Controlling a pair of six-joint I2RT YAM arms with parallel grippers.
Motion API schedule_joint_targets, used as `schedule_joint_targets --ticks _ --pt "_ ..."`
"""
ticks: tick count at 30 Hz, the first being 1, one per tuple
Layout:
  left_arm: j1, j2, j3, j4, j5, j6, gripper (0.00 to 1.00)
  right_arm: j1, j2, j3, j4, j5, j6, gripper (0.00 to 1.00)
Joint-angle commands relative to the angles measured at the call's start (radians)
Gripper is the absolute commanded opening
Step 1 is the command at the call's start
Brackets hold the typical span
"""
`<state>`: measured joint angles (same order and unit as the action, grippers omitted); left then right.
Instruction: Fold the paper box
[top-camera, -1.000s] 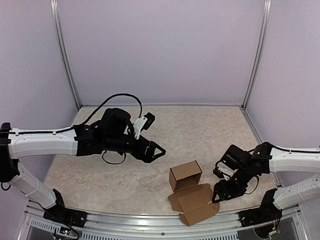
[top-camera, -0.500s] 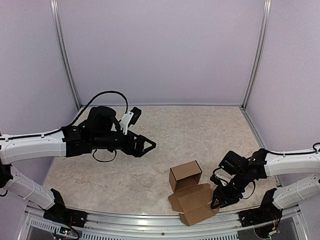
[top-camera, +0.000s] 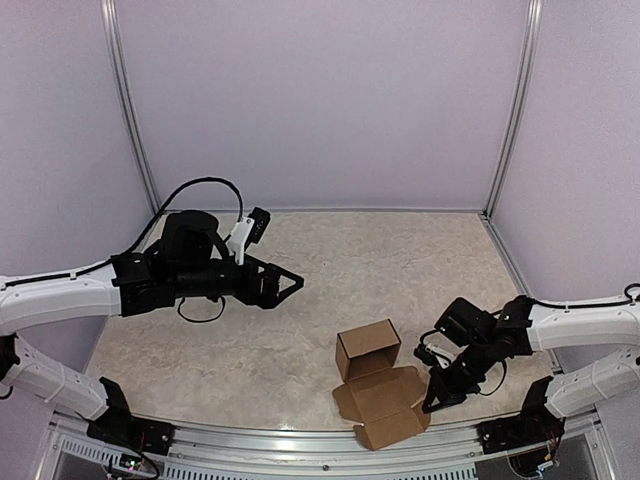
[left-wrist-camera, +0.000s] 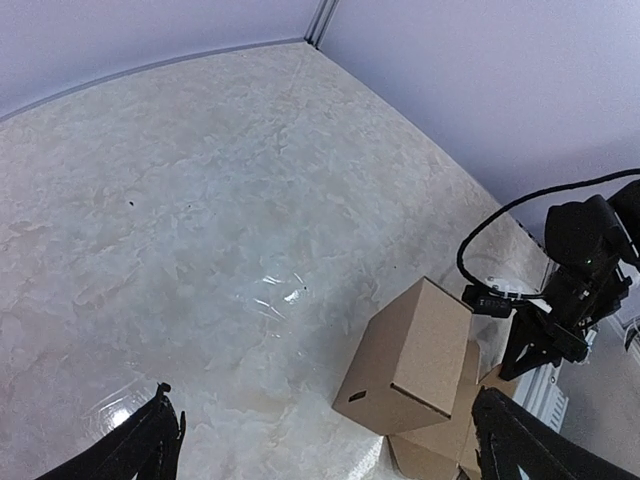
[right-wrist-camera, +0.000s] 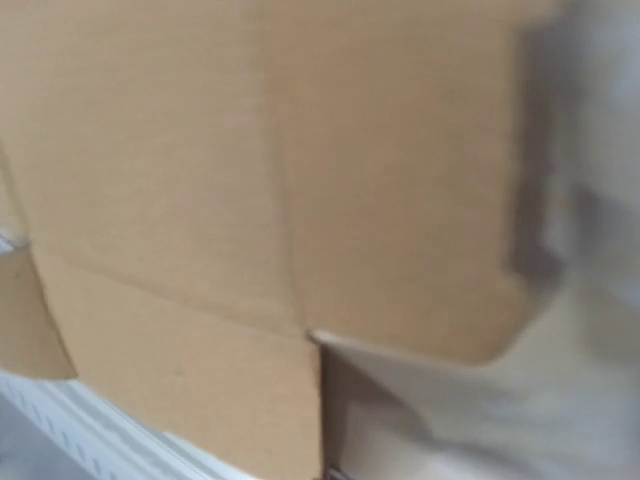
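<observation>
The box (top-camera: 368, 348) sits on the table (top-camera: 400, 250) toward the near right. Its cube-shaped body stands up, and its lid panel (top-camera: 385, 398) and side tabs lie flat toward the near edge. My right gripper (top-camera: 432, 398) is down at the right edge of that panel with its fingers closed. From above it looks to be touching the cardboard, but my right wrist camera shows only blurred brown cardboard close up. I cannot tell whether a tab is pinched between the fingers or they are merely pressed against it. My left gripper (top-camera: 296, 281) hangs over the far left of the table with its fingers (left-wrist-camera: 150, 445) spread wide, holding nothing, well apart from the box. The step in hand, as I judge it, is to raise the lid panel and swing it up onto the body to close it. To do that well I should lift along the crease and not pull outward, since a light box is likely to slide or tip on this smooth table. I would bring the left gripper down beside the body's far left wall to brace it before the right one lifts. The tabs need to tuck inside the walls, so I should go slowly and let the crease bend without crumpling the cardboard.
</observation>
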<state>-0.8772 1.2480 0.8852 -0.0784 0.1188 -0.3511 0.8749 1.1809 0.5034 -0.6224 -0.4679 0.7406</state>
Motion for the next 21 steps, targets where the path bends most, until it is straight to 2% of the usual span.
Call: schedule_joint_targets --ticks 1,7,11,21 --pt "0.013 -0.034 -0.014 -0.007 -0.027 0.002 0.99 0.003 0.013 0.077 -0.036 0.045 -0.055 0.0" --pt "0.018 -0.071 -0.015 -0.039 -0.05 0.014 0.99 0.009 0.061 0.23 -0.099 0.13 -0.155 0.0" --pt "0.02 -0.106 -0.017 -0.068 -0.07 0.019 0.99 0.034 0.118 0.388 -0.178 0.219 -0.255 0.0" --pt "0.024 -0.221 -0.034 -0.126 -0.115 0.03 0.99 0.137 0.33 0.814 -0.488 0.604 -0.5 0.0"
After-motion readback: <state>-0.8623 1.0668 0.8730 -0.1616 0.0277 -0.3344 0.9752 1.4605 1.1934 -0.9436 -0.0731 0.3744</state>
